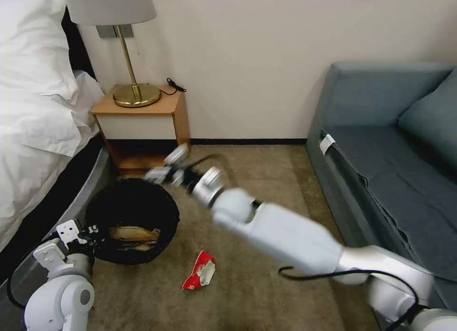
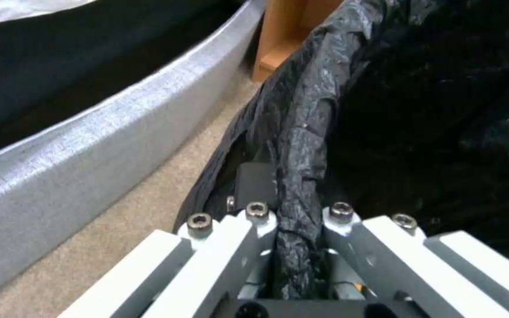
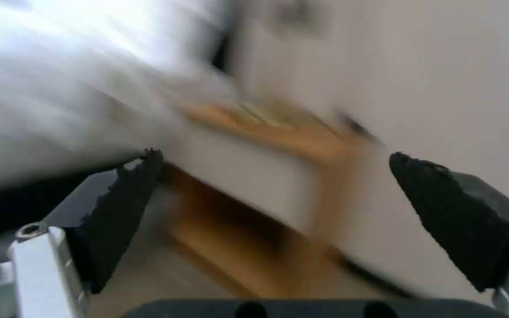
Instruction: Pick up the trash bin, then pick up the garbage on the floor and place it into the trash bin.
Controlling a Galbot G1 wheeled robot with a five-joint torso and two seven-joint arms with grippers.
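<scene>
Our left gripper point(image 2: 298, 229) clamps the trash bin point(image 1: 131, 219) by its bagged rim beside the bed, keeping it within reach; our right gripper point(image 1: 164, 169), jaws apart, hangs above, apparently empty. A red-white wrapper point(image 1: 200, 270) lies on the carpet.

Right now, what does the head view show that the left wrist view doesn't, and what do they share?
Head view alone: the red-white wrapper on the carpet, yellow-brown litter inside the trash bin, the open right gripper above its far rim, plus lamp and sofa. Left wrist view alone: the close detail of the left gripper clamped on the bag-covered rim. Both: the bin's black bag, bed edge, nightstand and carpet.
</scene>
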